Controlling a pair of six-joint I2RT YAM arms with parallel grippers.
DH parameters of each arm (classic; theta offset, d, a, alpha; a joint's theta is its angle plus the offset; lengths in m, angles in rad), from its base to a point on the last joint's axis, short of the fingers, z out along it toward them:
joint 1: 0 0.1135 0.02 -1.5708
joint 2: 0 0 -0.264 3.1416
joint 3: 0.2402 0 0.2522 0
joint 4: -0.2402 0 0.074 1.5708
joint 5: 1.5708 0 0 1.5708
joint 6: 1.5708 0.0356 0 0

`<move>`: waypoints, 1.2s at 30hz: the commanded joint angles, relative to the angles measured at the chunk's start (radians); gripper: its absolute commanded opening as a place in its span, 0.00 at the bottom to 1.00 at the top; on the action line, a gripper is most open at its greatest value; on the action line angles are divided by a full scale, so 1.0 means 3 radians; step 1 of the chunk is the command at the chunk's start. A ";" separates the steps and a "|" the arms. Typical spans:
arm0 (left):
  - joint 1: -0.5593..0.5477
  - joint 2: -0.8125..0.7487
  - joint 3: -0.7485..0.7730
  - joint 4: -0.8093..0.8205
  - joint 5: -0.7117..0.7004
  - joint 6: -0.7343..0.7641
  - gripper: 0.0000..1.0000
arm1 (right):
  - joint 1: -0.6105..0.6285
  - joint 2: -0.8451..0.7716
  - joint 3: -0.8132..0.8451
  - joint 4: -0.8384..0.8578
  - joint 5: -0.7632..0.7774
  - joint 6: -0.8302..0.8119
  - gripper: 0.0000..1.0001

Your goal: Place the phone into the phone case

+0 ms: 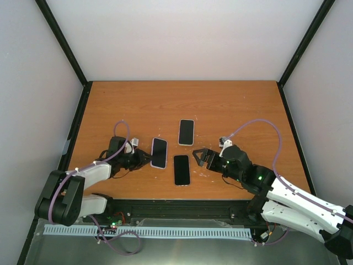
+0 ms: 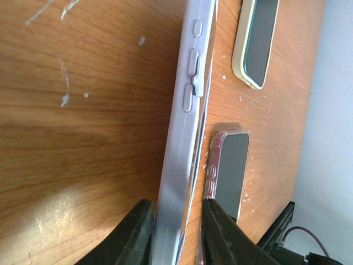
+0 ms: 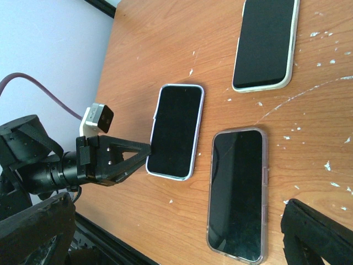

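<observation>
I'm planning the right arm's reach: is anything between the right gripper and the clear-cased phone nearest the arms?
Nothing visible. The right gripper, jaws wide open, is just right of the clear-cased phone, with only bare table between them. The lavender-cased phone lies beyond it, to the left.

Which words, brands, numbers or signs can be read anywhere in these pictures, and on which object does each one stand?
None can be read.
The lavender-cased phone, the cream-cased phone and the clear-cased phone show only dark, blank screens.
The side buttons of the lavender case carry no marks.
The wooden table bears only scratches.
</observation>
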 commanded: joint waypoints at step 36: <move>0.0014 -0.1775 0.2443 -0.2250 -0.0536 0.0900 0.99 | 0.0005 -0.0286 0.1742 -0.1532 0.1057 -0.0854 1.00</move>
